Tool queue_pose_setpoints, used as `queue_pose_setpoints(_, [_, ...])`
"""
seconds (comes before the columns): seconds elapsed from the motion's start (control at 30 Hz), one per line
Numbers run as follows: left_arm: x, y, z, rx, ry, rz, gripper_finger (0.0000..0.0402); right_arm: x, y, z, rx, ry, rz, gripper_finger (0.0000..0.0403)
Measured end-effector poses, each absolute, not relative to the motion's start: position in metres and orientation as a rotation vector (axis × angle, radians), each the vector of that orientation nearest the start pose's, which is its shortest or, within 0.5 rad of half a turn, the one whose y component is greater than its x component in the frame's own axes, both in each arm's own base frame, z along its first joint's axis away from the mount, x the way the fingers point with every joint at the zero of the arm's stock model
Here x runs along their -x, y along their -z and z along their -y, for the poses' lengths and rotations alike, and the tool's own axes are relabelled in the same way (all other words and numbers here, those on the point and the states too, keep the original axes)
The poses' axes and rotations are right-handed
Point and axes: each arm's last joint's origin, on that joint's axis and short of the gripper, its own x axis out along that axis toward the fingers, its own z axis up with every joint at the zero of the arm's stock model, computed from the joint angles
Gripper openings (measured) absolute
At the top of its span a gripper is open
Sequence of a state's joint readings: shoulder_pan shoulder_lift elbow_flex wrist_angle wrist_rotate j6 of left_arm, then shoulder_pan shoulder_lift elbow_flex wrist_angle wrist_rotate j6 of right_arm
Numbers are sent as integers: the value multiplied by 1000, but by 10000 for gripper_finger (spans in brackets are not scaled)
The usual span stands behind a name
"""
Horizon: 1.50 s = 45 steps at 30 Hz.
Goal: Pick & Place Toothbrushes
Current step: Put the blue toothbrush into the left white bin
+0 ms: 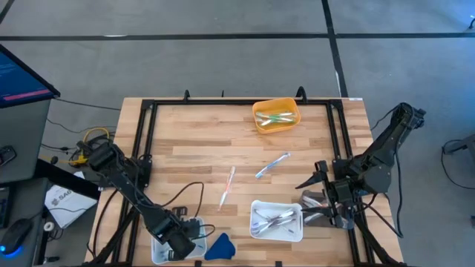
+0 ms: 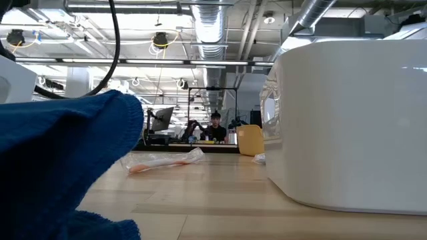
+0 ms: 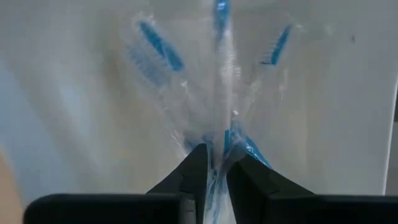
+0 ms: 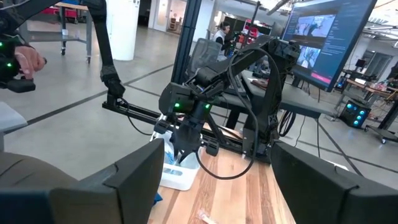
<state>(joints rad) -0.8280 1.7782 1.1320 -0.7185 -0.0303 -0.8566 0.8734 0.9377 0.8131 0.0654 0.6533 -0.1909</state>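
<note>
My left hand (image 3: pixel 216 169) is down inside the white bin (image 1: pixel 159 251) at the near-left corner of the tabletop (image 1: pixel 193 133), fingers (image 3: pixel 193 171) nearly together with a thin gap, and a wrapped blue-bristled toothbrush (image 3: pixel 219 134) runs up through that gap; I read it as a light pinch on the wrapper, but whether it truly has hold I can't confirm. The key relation: that brush's long axis runs straight out ahead of the hand, in line with the fingers and not across them, with two more wrapped brushes (image 3: pixel 158 50) fanning out on either side. My right hand (image 1: pixel 320 199) waits wide apart and empty, just right of the white tray (image 1: pixel 256 206) near the front edge, which holds a pile of brushes (image 1: pixel 276 219). Two loose ones lie mid-tabletop, a pink one (image 1: pixel 228 185) and a blue one (image 1: pixel 272 165), the pink nearer the left hand and the blue nearer the right. The orange bin (image 1: pixel 260 109) at the far side holds a few brushes and sits well apart from both hands. A blue cloth lump (image 1: pixel 220 248) lies just beside the left bin
</note>
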Motion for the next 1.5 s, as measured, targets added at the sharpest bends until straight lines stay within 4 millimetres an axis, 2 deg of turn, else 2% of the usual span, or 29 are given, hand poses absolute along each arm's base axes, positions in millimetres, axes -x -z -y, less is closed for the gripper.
queue_pose_setpoints(0.27, [-222,-168,238,265,-55,-1398,90,-145,-340,-146,231,-224,-22,286])
queue_pose_setpoints(0.4, [-223,-176,235,369,-97,-1396,112,-145,-340,-146,231,-224,-22,286])
queue_pose_setpoints(0.73, [-212,-231,220,531,-54,-1240,152,-145,-340,-146,233,-223,-22,286])
queue_pose_setpoints(0.93, [-212,-268,205,472,-75,-888,156,-145,-340,-146,233,-223,-22,286])
queue_pose_setpoints(1.1, [-230,-287,183,399,-137,-660,152,-145,-340,-146,233,-224,-22,286])
queue_pose_setpoints(1.2, [-247,-290,168,351,-174,-597,152,-145,-340,-146,232,-223,-21,286])
queue_pose_setpoints(1.37, [-287,-283,141,284,-214,-527,152,-145,-340,-146,232,-224,-21,286])
queue_pose_setpoints(1.5, [-319,-271,120,250,-224,-488,154,-145,-340,-146,235,-224,-26,286])
